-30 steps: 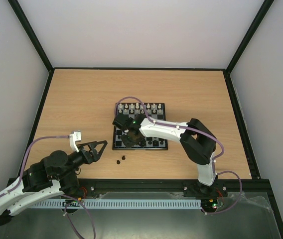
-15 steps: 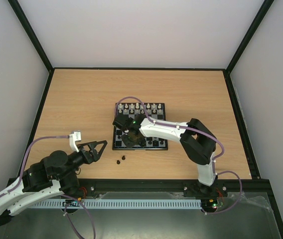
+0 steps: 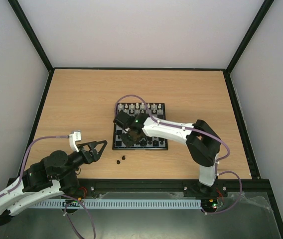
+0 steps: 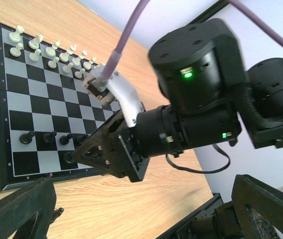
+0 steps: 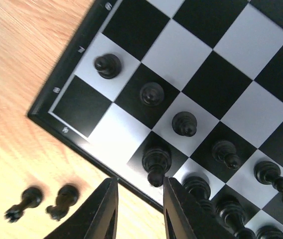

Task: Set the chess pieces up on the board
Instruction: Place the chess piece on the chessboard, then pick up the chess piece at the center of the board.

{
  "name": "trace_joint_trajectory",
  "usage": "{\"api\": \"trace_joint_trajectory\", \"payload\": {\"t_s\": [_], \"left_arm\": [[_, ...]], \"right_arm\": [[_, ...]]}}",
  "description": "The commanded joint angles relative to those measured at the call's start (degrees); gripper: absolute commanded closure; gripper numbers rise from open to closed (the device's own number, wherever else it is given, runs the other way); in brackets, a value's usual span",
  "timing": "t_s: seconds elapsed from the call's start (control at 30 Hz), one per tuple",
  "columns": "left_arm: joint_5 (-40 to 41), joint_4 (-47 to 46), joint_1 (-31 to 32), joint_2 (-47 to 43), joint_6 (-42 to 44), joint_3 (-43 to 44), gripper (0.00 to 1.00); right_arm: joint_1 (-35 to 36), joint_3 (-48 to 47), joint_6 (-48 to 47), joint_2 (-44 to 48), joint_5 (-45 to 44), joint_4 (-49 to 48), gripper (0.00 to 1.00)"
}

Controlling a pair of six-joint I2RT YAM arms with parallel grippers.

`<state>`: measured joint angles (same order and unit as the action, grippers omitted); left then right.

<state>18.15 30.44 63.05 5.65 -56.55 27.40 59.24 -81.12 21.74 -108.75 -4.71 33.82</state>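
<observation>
At the lower left corner of the board point(image 5: 179, 52), right wrist view: right gripper point(image 5: 137, 185) hangs just over the black border, jaws a narrow way apart, released, nothing pinched between them. One tall dark piece point(image 5: 156, 160) stands upright on a black square of the edge row. Its top sits right at the fingertips point(image 5: 176, 204), close to the right-hand one in the frame and clear of the other.

Same view, dark chess pieces point(image 5: 185, 123): a line of pawns runs diagonally from upper left down to the right edge, one per square, all upright. More dark pieces fill the edge row at lower right, partly cut by the frame and by the finger.

Lower left of that frame: two loose dark pieces point(image 5: 64, 201) on the wooden table point(image 5: 32, 99), off the board, near its border. Both stand upright.

Top view: board sits mid-frame on the table. Along its upper edge, white pieces point(image 3: 139, 107) in two rows. From lower right the right arm point(image 3: 166, 128) reaches in, wrist covering the board's lower left quarter, so the jaws are hidden here. The two loose dark pieces show just below the board's lower left corner.

Lower left of the top view: left gripper point(image 3: 101, 150), jaws spread wide, empty, over bare wood, just left of the board, pointing toward it. Left wrist view agrees: its own fingers point(image 4: 17, 214) stand far apart at the two lower corners, with the right arm's wrist filling the middle
</observation>
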Motion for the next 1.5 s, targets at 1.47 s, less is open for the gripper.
{"api": "trace_joint_trajectory", "payload": {"t_s": [1.47], "left_arm": [[1.0, 2.3, 0.0, -4.9, 2.8, 6.8, 0.00]], "right_arm": [[12.3, 2.6, 12.2, -0.7, -3.0, -2.1, 0.59]]}}
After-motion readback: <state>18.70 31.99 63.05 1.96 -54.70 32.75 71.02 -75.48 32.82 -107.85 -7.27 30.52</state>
